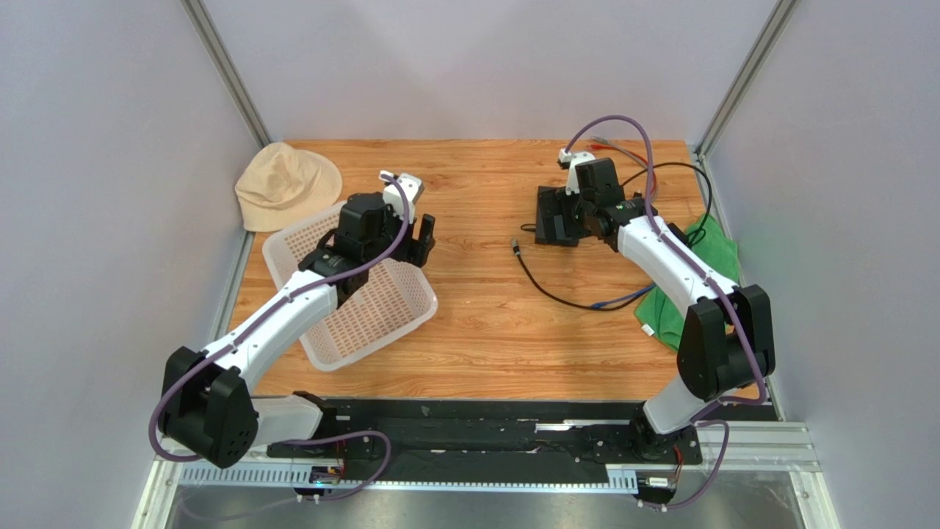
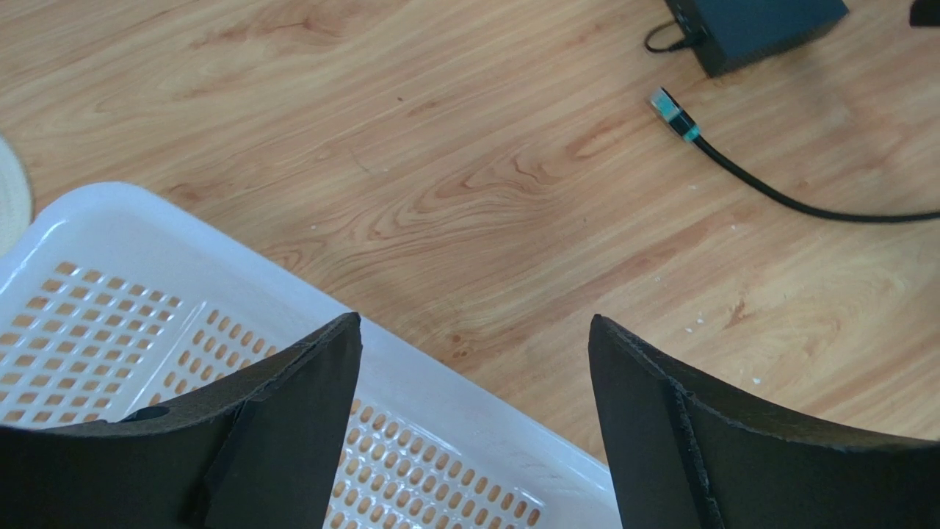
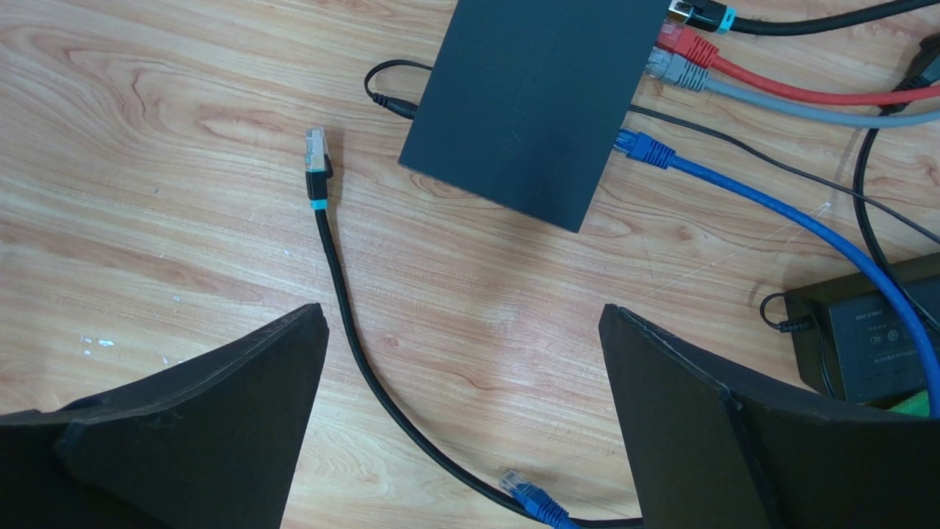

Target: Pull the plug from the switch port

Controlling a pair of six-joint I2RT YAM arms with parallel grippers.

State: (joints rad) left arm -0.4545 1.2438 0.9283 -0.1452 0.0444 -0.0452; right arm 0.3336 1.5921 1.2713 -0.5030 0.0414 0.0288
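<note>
The switch is a flat black box on the wooden table, also in the top view and the left wrist view. Its right narrow edge holds black, red, grey and blue plugs. The blue plug sits in a port at the near corner, and its thin blue cable runs off right. A second blue plug lies loose on the table. My right gripper is open and empty, above the table short of the switch. My left gripper is open and empty over the basket's rim.
A white basket lies under the left arm and a beige hat is at the back left. A loose black cable with a metal tip crosses between my right fingers. A black adapter brick and a green cloth are at the right.
</note>
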